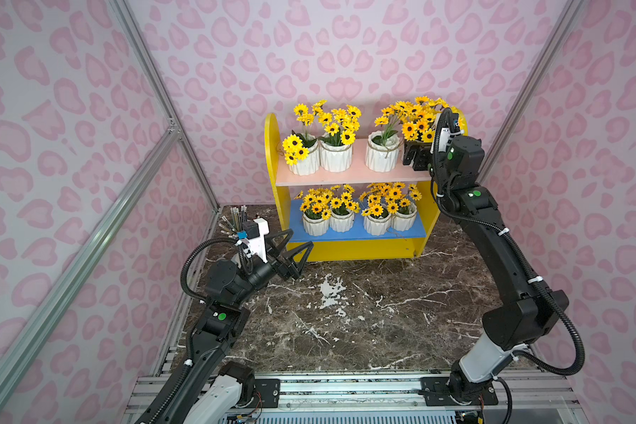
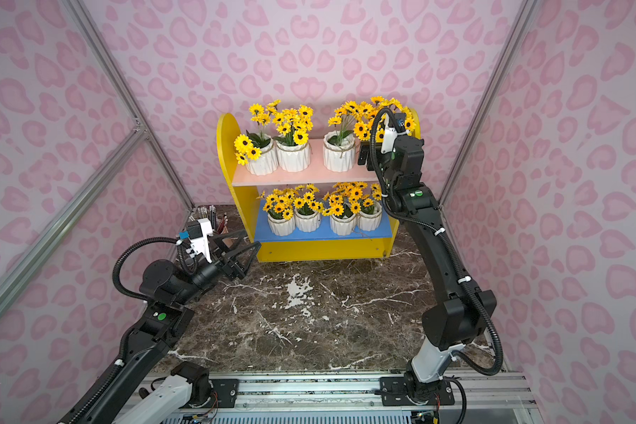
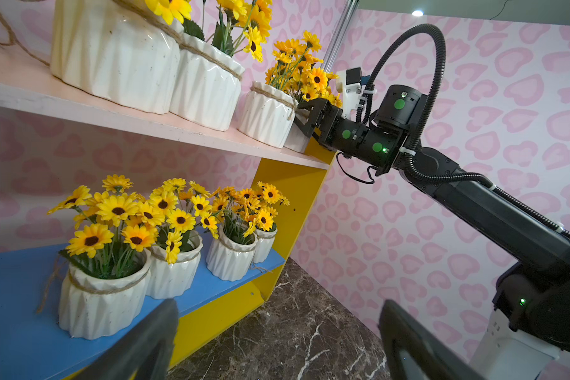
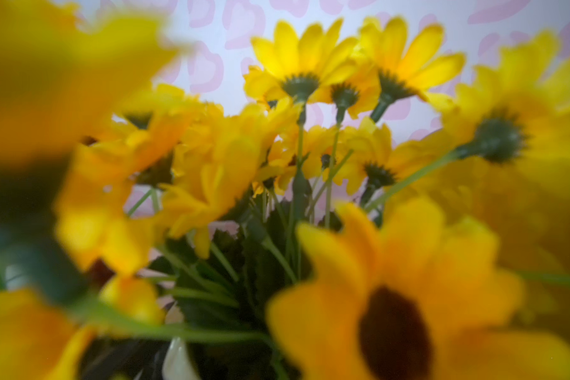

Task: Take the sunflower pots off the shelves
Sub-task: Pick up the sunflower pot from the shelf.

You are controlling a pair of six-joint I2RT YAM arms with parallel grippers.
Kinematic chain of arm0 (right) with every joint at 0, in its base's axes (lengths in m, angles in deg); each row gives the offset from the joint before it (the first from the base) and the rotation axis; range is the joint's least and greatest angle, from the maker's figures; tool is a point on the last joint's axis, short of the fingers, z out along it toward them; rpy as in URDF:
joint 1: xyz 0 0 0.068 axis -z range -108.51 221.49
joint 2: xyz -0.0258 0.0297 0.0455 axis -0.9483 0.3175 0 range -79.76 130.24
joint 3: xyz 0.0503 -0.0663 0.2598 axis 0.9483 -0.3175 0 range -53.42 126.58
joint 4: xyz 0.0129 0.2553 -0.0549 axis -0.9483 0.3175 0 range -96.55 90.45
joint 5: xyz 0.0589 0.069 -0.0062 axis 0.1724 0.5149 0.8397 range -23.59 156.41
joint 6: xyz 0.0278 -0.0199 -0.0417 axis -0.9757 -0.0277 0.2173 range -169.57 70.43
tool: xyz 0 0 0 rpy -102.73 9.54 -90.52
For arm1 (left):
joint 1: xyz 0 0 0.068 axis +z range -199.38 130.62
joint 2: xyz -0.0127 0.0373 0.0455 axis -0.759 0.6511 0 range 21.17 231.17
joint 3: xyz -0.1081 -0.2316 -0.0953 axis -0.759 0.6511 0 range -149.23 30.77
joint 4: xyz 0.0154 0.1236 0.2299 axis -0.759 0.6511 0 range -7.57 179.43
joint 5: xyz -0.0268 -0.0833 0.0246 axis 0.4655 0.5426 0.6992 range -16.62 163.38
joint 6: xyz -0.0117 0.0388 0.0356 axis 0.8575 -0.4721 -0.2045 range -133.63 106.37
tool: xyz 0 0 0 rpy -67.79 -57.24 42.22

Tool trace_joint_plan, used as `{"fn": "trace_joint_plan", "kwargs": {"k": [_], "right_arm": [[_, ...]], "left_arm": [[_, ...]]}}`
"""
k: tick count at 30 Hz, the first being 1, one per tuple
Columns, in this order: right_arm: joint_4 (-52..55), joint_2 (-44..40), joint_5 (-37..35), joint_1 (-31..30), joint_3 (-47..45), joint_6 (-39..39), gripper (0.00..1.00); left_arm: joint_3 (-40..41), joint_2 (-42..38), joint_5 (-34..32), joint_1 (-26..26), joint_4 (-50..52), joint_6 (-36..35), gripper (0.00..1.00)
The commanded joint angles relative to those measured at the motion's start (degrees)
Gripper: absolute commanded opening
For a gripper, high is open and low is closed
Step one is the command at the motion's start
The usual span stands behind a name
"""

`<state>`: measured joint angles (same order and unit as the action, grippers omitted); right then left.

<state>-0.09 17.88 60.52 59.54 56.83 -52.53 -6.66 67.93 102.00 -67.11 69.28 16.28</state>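
Eight pots (image 1: 335,158) stand on the shelves (image 1: 272,147): four on the pink board (image 1: 349,177), four on the blue board (image 1: 357,233); one pencil cup (image 2: 222,223) far left. The right gripper (image 3: 305,118), raised, spreads wide at the rightmost upper pot (image 3: 293,139) by the board's end; the left gripper (image 1: 302,238) is held level well above the table, wide, empty, near the shelves' left corner. Open table (image 1: 382,323) lies between the arms
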Motion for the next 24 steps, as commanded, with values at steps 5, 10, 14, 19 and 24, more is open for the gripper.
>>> {"fn": "trace_joint_plan", "kwargs": {"k": [5, 10, 14, 19, 24], "right_arm": [[-1.38, 0.60, -1.17, 0.00, 1.70, 1.04, 0.99], [-0.35, 2.03, -1.55, 0.09, 3.17, 2.61, 0.99], [1.40, 3.64, -1.68, 0.11, 5.74, 2.83, 0.99], [1.96, 4.65, -1.11, 0.52, 6.95, 2.96, 0.99], [2.15, 4.91, 0.26, 1.18, 6.72, 2.70, 0.99]], "left_arm": [[-0.28, -0.01, -0.32, 0.03, -1.06, -0.29, 0.97], [-0.29, 0.17, -0.23, 0.05, -1.02, -0.20, 0.97], [-0.36, 0.17, -0.01, 0.04, -1.09, -0.20, 0.97], [-0.45, 0.26, 0.20, 0.03, -1.00, -0.37, 0.97], [-0.48, 0.43, 0.52, 0.04, -1.07, -0.45, 0.97]]}}
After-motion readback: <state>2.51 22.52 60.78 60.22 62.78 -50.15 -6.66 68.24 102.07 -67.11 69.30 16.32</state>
